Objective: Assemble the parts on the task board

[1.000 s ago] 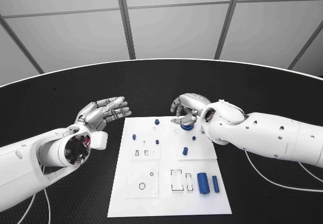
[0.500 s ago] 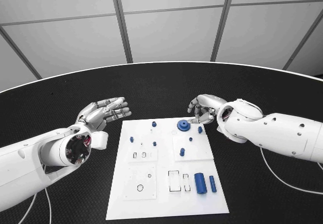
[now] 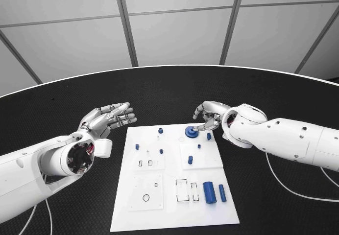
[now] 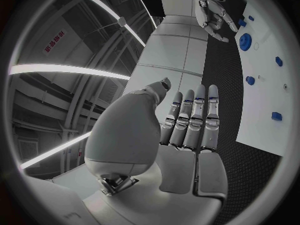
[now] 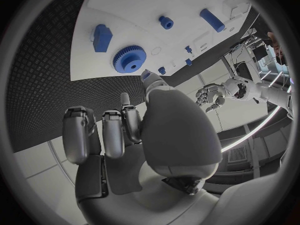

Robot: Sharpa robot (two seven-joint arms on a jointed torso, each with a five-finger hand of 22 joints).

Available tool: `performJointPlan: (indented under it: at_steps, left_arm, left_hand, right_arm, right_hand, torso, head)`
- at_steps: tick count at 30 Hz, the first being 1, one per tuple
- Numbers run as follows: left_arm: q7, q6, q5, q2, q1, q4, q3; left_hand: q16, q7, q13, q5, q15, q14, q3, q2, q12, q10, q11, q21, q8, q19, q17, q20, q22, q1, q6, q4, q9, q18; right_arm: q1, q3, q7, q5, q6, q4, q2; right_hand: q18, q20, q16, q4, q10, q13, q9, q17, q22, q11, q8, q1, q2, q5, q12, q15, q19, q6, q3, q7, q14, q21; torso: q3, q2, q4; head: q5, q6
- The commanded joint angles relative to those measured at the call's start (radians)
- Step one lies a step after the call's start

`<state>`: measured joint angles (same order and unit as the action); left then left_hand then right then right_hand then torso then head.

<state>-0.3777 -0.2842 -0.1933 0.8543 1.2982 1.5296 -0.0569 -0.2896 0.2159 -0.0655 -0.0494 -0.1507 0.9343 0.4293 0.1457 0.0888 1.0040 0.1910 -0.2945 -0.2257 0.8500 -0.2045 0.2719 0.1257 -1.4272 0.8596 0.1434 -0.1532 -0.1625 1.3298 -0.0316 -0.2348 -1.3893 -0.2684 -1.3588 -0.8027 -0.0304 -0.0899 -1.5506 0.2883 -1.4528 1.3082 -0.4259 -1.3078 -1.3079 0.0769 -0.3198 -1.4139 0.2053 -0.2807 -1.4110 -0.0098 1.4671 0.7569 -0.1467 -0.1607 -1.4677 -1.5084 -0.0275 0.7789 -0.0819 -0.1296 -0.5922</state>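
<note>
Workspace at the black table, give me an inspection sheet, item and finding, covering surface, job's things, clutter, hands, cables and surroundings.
Surface: black table, textured, with a pale curved rim.
Job's things: white task board lies mid-table; a blue gear sits on its far end, small blue pegs stand across it, two blue cylinders lie at its near right.
Clutter: nothing seen.
Hands: left hand hovers beside the board's far left corner, fingers extended, holding nothing; right hand is at the gear, holding nothing, fingers partly curled.
Cables: white cables trail from both arms across the table.
Surroundings: grey panelled wall behind the table.
</note>
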Motion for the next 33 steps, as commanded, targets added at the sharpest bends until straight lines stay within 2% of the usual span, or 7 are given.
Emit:
performJointPlan:
  at_steps: [1,5,10,14,19,25,33]
  left_arm:
    - [0.0,0.0,0.0,0.001,0.0,0.001,0.0]
    - [0.0,-0.001,0.0,0.005,0.0,0.004,0.0]
    - [0.0,-0.002,0.0,0.008,0.0,0.007,0.0]
    - [0.0,-0.003,0.0,0.01,0.0,0.009,0.0]
    - [0.0,-0.004,0.0,0.012,0.0,0.012,0.0]
    - [0.0,-0.004,0.0,0.013,0.0,0.013,0.0]
    - [0.0,-0.005,0.001,0.014,0.0,0.013,0.0]
  left_hand:
    - [0.007,0.039,0.001,-0.002,-0.003,-0.004,0.004,0.001,-0.007,-0.003,0.006,-0.003,0.006,0.001,-0.001,0.0,-0.001,0.009,-0.007,0.002,0.001,-0.02]
    - [0.007,0.039,0.001,-0.002,-0.003,-0.004,0.004,0.001,-0.007,-0.003,0.006,-0.003,0.006,0.001,-0.001,0.0,-0.001,0.009,-0.007,0.002,0.001,-0.02]
    - [0.007,0.039,0.001,-0.002,-0.003,-0.004,0.005,0.001,-0.007,-0.003,0.007,-0.003,0.007,0.001,-0.002,0.0,-0.001,0.01,-0.007,0.001,0.001,-0.02]
    - [0.008,0.04,0.001,-0.002,-0.003,-0.005,0.006,0.002,-0.008,-0.004,0.007,-0.003,0.007,0.001,-0.002,0.0,-0.001,0.01,-0.008,0.0,0.002,-0.02]
    - [0.008,0.04,0.001,-0.002,-0.003,-0.005,0.006,0.002,-0.008,-0.004,0.007,-0.003,0.007,0.001,-0.002,0.0,-0.001,0.01,-0.008,0.0,0.002,-0.02]
    - [0.008,0.04,0.001,-0.002,-0.003,-0.005,0.006,0.002,-0.008,-0.004,0.007,-0.003,0.007,0.001,-0.002,0.0,-0.001,0.01,-0.008,0.0,0.002,-0.02]
    - [0.008,0.04,0.001,-0.002,-0.003,-0.005,0.006,0.002,-0.008,-0.004,0.007,-0.003,0.007,0.001,-0.002,0.0,-0.001,0.01,-0.008,0.0,0.002,-0.02]
  right_arm:
    - [0.0,-0.001,-0.003,0.001,0.006,0.006,0.009]
    - [0.0,-0.002,-0.004,0.001,0.01,0.012,0.018]
    - [-0.001,-0.004,-0.006,0.001,0.019,0.016,0.023]
    - [-0.001,-0.006,-0.01,0.001,0.028,0.02,0.027]
    - [-0.001,-0.008,-0.014,0.001,0.041,0.023,0.03]
    - [-0.001,-0.013,-0.019,0.002,0.058,0.025,0.032]
    - [-0.002,-0.017,-0.022,0.002,0.07,0.027,0.035]
  right_hand:
    - [0.013,-0.008,-0.005,0.001,-0.014,0.144,0.002,-0.23,-0.199,-0.002,-0.004,-0.005,-0.008,0.001,-0.018,0.008,0.075,-0.009,0.007,-0.001,-0.096,-0.007]
    - [0.013,-0.009,-0.006,0.001,-0.009,0.141,0.003,-0.232,-0.199,-0.001,-0.003,-0.006,-0.008,0.001,-0.014,0.009,0.075,-0.014,0.008,-0.001,-0.097,-0.007]
    - [0.013,-0.009,-0.007,0.001,-0.01,0.143,0.005,-0.234,-0.201,-0.001,-0.002,-0.007,-0.009,0.0,-0.017,0.009,0.075,-0.018,0.008,-0.002,-0.097,-0.008]
    - [0.014,-0.01,-0.008,0.001,-0.012,0.146,0.005,-0.237,-0.203,0.0,-0.002,-0.01,-0.01,-0.001,-0.021,0.01,0.076,-0.02,0.008,-0.002,-0.098,-0.01]
    - [0.014,-0.011,-0.01,-0.002,-0.013,0.151,0.006,-0.241,-0.206,0.001,-0.003,-0.022,-0.011,-0.003,-0.027,0.011,0.077,-0.022,0.004,-0.003,-0.098,-0.013]
    - [0.015,-0.011,-0.011,-0.003,-0.014,0.152,0.007,-0.242,-0.208,0.001,-0.004,-0.026,-0.012,-0.003,-0.029,0.011,0.078,-0.022,0.003,-0.003,-0.099,-0.014]
    - [0.015,-0.011,-0.012,-0.003,-0.015,0.154,0.007,-0.244,-0.21,0.001,-0.004,-0.029,-0.012,-0.003,-0.031,0.011,0.079,-0.022,0.001,-0.003,-0.099,-0.016]
  torso:
    - [0.0002,0.001,-0.001]
    - [-0.0003,0.002,-0.0016]
    - [0.0018,0.002,-0.0027]
    - [0.0007,0.001,-0.0021]
    - [0.0015,0.001,-0.0016]
    - [0.0009,0.001,-0.0025]
    - [0.001,0.001,-0.0007]
  head:
    - [0.0,-0.003]
    - [0.0,-0.004]
    - [-0.001,-0.012]
    - [0.002,-0.014]
    - [0.002,-0.016]
    - [0.002,-0.019]
    - [0.002,-0.021]
